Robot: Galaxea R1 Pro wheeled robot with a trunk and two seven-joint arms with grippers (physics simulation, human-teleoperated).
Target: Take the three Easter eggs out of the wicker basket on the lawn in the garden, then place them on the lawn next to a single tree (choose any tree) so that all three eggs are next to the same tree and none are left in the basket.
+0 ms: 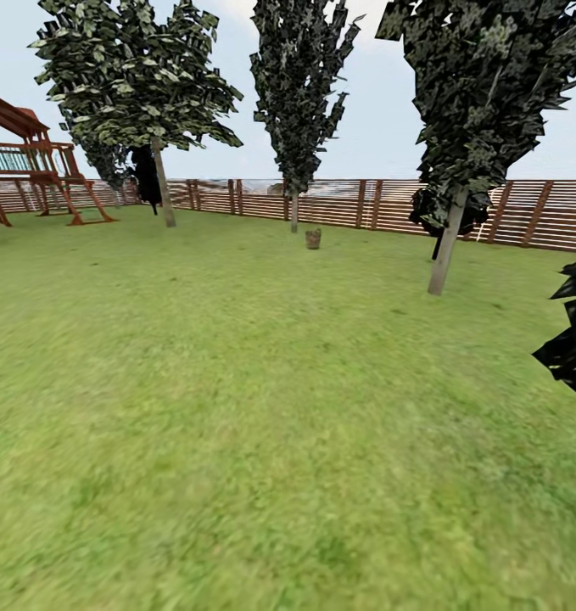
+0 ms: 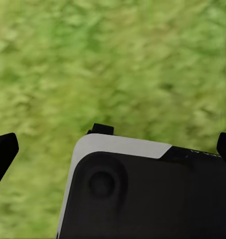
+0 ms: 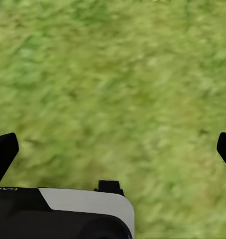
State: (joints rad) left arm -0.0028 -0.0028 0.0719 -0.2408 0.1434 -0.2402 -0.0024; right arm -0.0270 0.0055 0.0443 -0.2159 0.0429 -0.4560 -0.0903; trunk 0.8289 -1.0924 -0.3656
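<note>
Far off to my left stands the wooden playset [image 1: 35,161] against the slat fence [image 1: 525,212]. Next comes a tree [image 1: 162,182] with a pale trunk, then a slim tree [image 1: 294,208] by the fence, with the wicker basket [image 1: 313,238] sitting on the lawn [image 1: 237,407] just beside its base; I cannot make out any eggs in it. Another tree [image 1: 444,250] leans at the right. My left claw [image 2: 113,144] and right claw [image 3: 113,144] both hang over grass, fingers spread wide, gripping nothing.

Far ahead of my fingers [image 2: 5,152] the basket [image 1: 313,238] sits on the lawn [image 1: 237,407], before a tree [image 1: 293,210] and the fence [image 1: 338,202].
</note>
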